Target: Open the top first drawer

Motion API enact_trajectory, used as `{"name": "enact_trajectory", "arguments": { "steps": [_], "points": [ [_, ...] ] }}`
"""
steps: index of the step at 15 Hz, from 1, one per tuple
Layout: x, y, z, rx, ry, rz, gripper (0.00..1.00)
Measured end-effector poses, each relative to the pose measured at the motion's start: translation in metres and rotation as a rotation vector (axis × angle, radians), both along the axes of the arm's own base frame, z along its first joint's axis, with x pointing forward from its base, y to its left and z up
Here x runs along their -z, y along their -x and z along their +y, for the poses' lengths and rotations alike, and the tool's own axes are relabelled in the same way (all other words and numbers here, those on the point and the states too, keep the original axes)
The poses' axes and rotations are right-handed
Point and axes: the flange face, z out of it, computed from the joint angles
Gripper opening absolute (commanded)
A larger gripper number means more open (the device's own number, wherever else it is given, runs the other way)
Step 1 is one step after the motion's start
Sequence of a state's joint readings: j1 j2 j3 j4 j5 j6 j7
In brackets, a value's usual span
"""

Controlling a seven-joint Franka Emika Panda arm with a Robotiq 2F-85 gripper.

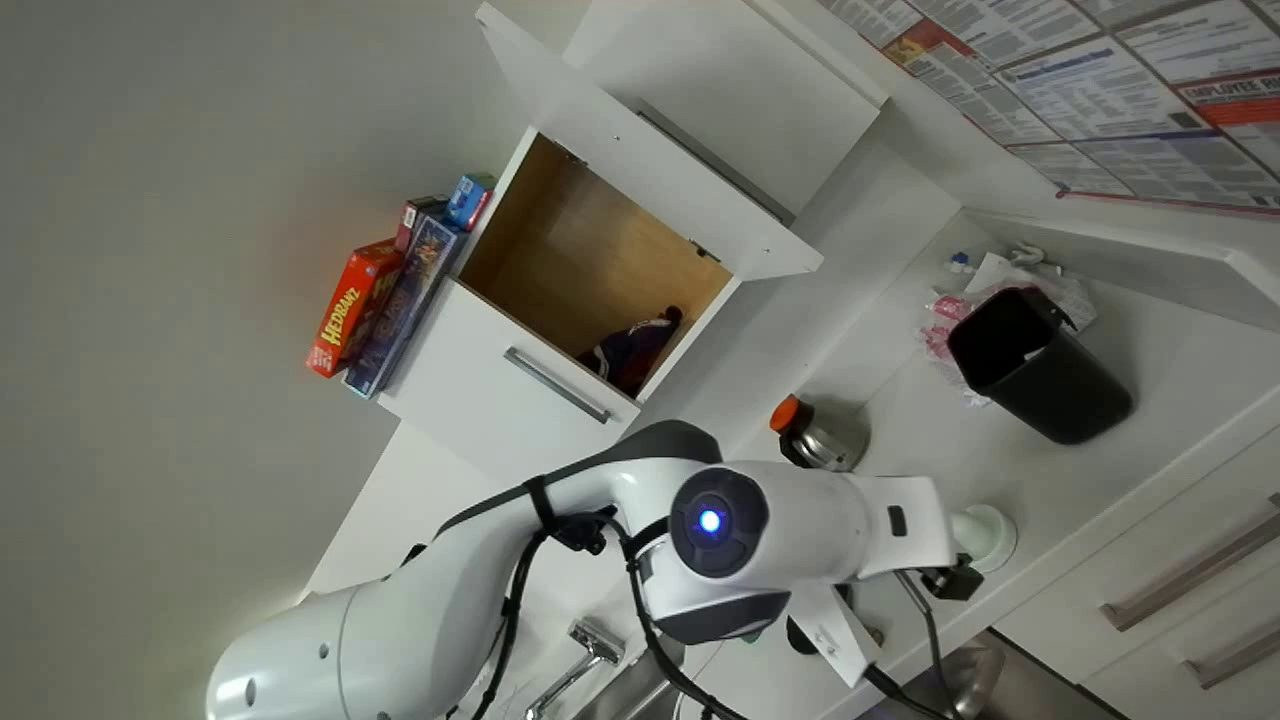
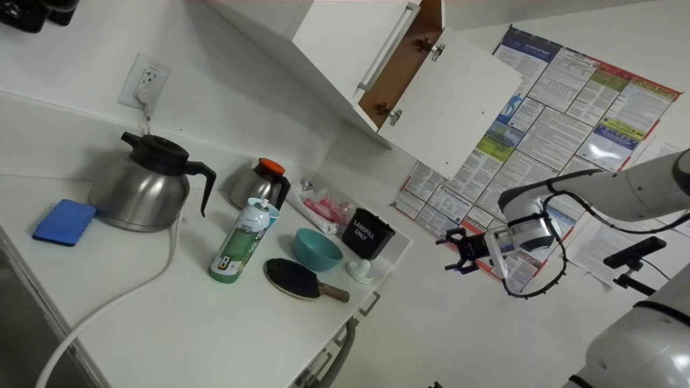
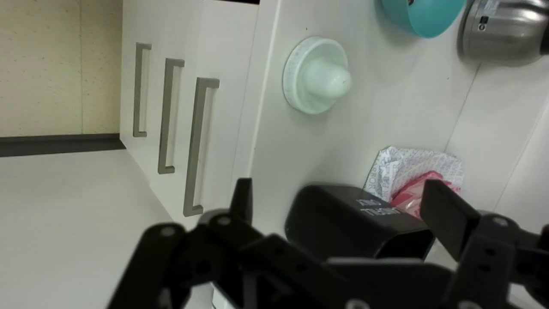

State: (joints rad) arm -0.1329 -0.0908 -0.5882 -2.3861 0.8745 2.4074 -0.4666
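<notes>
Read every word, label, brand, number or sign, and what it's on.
"LANDFILL ONLY": black plastic bin
"HEDBANZ": red cardboard box
"EMPLOYEE RI", cut off: multicoloured wall poster
"ARBOR": crumpled white printed packaging
Too small or blurred: other poster print, green-white spray can, flat blue cardboard box, rounded steel jug.

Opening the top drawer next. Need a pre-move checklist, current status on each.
1. Top drawer fully shut at the start: ok.
2. Its bar handle in full sight of the wrist view: ok.
3. Fingers open, nothing gripped: ok.
4. Fingers on the handle: not ok, they stand apart from it.
5. Arm off the open wall-cabinet door: ok, apart in both exterior views.
6. Room for the drawer's full travel: cannot tell, no view shows all of it.
</notes>
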Motion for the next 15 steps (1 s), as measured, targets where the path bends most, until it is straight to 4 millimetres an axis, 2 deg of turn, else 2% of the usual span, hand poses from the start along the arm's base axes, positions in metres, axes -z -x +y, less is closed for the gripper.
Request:
{"name": "enact_trajectory", "arguments": {
  "steps": [6,11,13,15],
  "points": [
    [0.091,-0.007,-0.039,0.097,-0.081,-0.068,1.0],
    [0.165,-0.008,-0.061,0.098,-0.123,-0.009,1.0],
    [0.176,-0.006,-0.061,0.098,-0.131,0.01,1.0],
    [0.174,-0.008,-0.06,0.096,-0.129,0.006,1.0]
  ]
}}
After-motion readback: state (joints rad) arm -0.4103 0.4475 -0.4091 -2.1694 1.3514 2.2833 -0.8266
